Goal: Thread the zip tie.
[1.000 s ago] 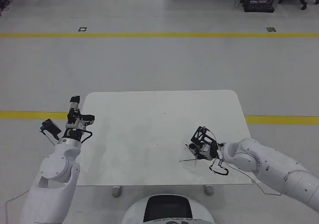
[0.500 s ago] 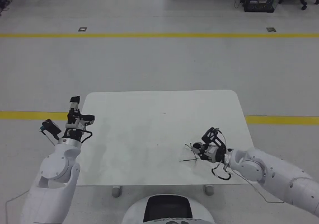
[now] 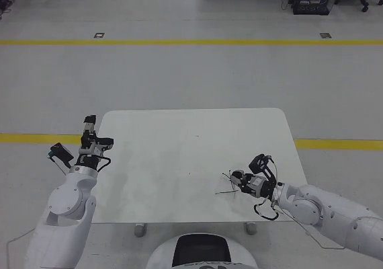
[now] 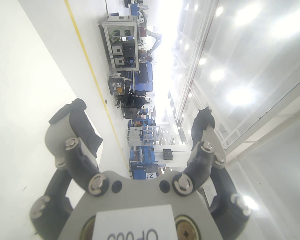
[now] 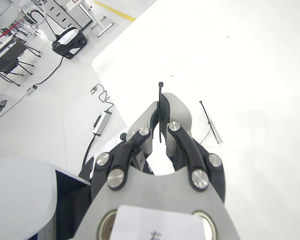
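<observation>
My right gripper (image 5: 161, 101) is closed on a black zip tie (image 5: 160, 89). The strap is pinched flat between the pads, and its head sticks out past my fingertips. In the top view this gripper (image 3: 243, 181) sits over the table (image 3: 178, 148) at about 4 o'clock, near the front edge. My left gripper (image 4: 140, 116) stands wide open with nothing in it. It is off the table's edge at 9 o'clock (image 3: 96, 144), well apart from the work.

I judge the task barely begun. The tie is picked up and that is all: the strap runs straight, there is no loop, and the tail has not gone through the head. What is left is to bring my empty gripper in, take the free end, bend it round and feed it through the slot.

As for the count, I have two grippers and one table. A second thin dark strip (image 5: 206, 112) lies flat on the table just beside my right fingers. It looks like another zip tie, which would make two, though I cannot be sure.
</observation>
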Action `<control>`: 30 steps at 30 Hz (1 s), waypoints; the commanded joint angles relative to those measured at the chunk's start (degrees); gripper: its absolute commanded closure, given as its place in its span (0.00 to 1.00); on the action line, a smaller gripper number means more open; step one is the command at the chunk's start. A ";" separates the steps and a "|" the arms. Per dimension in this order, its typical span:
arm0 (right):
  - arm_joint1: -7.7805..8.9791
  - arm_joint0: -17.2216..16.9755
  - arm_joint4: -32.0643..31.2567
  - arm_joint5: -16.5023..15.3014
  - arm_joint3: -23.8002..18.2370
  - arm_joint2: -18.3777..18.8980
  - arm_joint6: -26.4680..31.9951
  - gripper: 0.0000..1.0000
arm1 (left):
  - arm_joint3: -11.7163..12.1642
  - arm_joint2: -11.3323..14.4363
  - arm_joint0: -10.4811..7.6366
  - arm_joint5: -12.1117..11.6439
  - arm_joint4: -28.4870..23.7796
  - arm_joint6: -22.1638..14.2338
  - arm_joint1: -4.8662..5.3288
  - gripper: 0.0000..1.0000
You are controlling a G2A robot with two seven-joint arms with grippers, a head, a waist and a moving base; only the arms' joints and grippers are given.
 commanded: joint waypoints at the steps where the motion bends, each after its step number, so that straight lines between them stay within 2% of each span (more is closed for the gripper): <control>1: 0.00 0.00 0.00 0.00 0.00 0.00 0.00 1.00 | 0.00 0.00 0.00 0.00 0.00 0.00 0.00 0.00; 5: -0.03 -0.10 0.17 0.00 0.02 0.05 -0.09 1.00 | 0.00 0.00 0.00 0.00 0.00 0.00 0.00 0.00; 8: -0.30 -1.31 2.53 0.00 -0.08 0.79 -1.84 1.00 | -0.19 0.25 -0.20 -0.46 1.14 -0.15 -0.01 0.00; 15: -0.08 -2.58 5.44 0.00 -1.00 0.64 -5.72 1.00 | -4.06 4.76 1.43 -2.04 9.96 -2.71 -0.16 0.00; 18: 0.20 -2.58 6.14 0.00 -1.57 -0.04 -7.35 1.00 | -4.90 7.09 1.68 -1.55 12.52 -4.10 -0.25 0.00; 22: 0.45 -2.18 7.96 0.00 -2.02 -1.10 -8.70 1.00 | -5.31 9.98 1.56 -0.48 15.03 -3.74 -0.52 0.00; 30: 0.42 -1.86 9.00 0.00 -2.25 -1.34 -9.16 1.00 | -5.40 10.17 1.54 -0.53 15.02 -3.84 -0.54 0.00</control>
